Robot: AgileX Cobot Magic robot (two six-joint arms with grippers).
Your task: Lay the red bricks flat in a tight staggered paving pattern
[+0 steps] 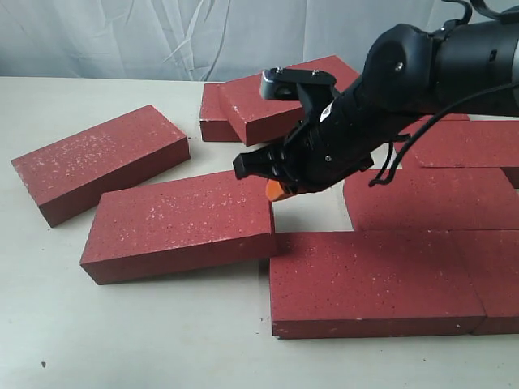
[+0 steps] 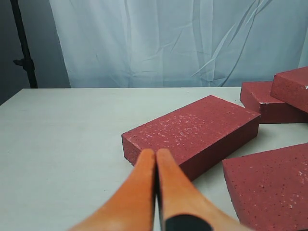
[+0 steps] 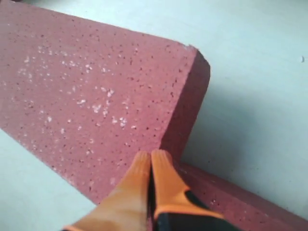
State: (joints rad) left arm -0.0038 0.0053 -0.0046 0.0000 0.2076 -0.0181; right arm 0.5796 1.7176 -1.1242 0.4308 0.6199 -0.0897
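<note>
Lying beside the right gripper (image 1: 276,191) is a brick (image 1: 178,224).

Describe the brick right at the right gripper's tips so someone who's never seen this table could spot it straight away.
Start at the laid patch of red bricks on the right of the exterior view, with its long front brick. The brick you want lies just left of that, skewed, its right end at the right gripper. Unlike the loose brick farther left, it reaches the patch.
</note>
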